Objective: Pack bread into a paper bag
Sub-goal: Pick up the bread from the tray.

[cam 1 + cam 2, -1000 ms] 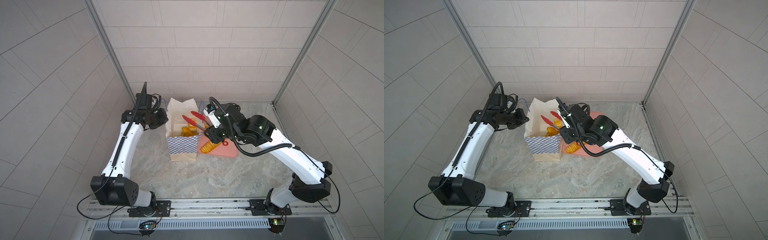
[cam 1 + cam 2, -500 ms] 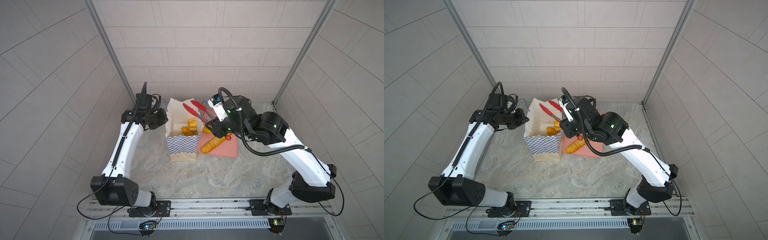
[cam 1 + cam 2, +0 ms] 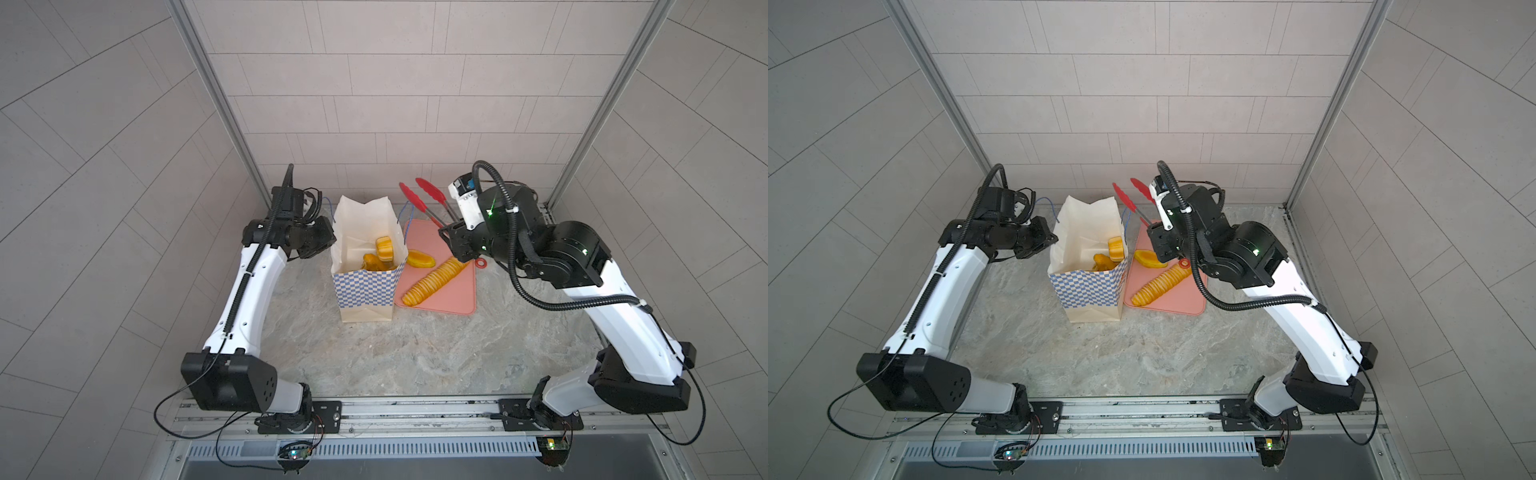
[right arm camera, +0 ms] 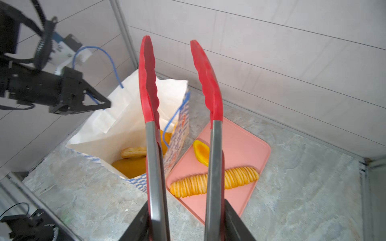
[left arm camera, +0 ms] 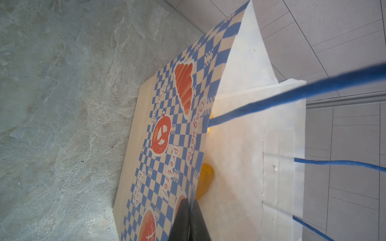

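The checked paper bag (image 3: 365, 286) (image 3: 1088, 291) stands upright and open. My left gripper (image 3: 332, 242) (image 5: 189, 201) is shut on its left rim. Inside the bag lie pieces of bread, a bun (image 3: 384, 248) and a croissant (image 3: 371, 262) among them. A long ridged baguette (image 3: 434, 280) (image 4: 215, 181) and an oval roll (image 3: 420, 258) (image 4: 201, 151) rest on the pink tray (image 3: 453, 299). My right gripper (image 3: 451, 232) (image 4: 186, 210) is shut on the handles of the red tongs (image 3: 419, 199) (image 4: 150, 83). The tong tips are spread, raised above the tray's back end and hold nothing.
The bag's blue cord handles (image 5: 313, 91) hang loose near my left wrist. The tray lies directly right of the bag, touching its side. The tiled back wall (image 3: 395, 124) and the corner posts stand close behind both arms.
My right gripper has drawn the tongs away from above the bag, rightward and toward the back wall, and lifted them. The left arm has stayed put.
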`<action>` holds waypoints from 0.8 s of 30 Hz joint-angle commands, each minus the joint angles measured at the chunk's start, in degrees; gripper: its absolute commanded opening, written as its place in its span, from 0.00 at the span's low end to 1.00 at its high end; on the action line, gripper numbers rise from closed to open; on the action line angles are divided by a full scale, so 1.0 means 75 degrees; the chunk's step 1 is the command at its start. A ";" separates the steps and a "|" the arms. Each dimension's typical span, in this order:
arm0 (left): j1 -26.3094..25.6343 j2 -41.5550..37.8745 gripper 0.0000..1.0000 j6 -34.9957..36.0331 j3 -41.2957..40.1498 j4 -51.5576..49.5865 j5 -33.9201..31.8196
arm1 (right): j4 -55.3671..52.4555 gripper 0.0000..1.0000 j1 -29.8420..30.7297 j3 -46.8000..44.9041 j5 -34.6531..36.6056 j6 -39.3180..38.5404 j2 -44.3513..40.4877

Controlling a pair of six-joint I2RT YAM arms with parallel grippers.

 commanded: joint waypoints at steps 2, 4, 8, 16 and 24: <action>0.0032 -0.0087 0.00 0.0018 0.0008 -0.0103 0.0000 | 0.0304 0.49 -0.0953 -0.0834 -0.0010 0.0163 -0.0875; 0.0037 -0.0085 0.00 0.0017 0.0000 -0.0104 0.0004 | 0.0379 0.50 -0.1452 -0.1428 -0.0255 0.0266 -0.1139; 0.0029 -0.0075 0.00 0.0028 0.0000 -0.0091 0.0001 | 0.0526 0.50 -0.2318 -0.2704 -0.0899 0.0438 -0.1509; 0.0026 -0.0029 0.00 0.0027 -0.0012 -0.0090 0.0030 | 0.0581 0.48 -0.2775 -0.4306 -0.1930 0.0509 -0.1189; 0.0032 -0.0044 0.00 0.0047 -0.0116 -0.0037 0.0041 | 0.0342 0.46 -0.2665 -0.4604 -0.2402 0.0116 -0.0104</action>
